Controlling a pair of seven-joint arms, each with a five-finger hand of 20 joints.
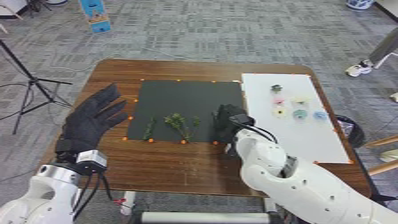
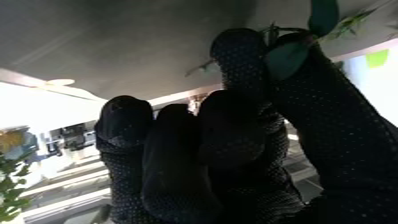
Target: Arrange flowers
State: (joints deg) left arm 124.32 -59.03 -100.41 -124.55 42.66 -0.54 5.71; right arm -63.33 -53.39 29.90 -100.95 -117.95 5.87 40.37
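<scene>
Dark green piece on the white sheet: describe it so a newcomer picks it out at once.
On the brown table, find the white sheet on the right side. Near that sheet's far edge lies a small dark green piece. Its neighbours, the pastel flowers, lie nearer the robot, and it alone is dark.

At 9 o'clock in the head view, my left robot hand (image 1: 87,121) is open, fingers toward 1; my right robot hand (image 1: 233,121), arm from 5 o'clock, pinches thumb to fingertip.
</scene>
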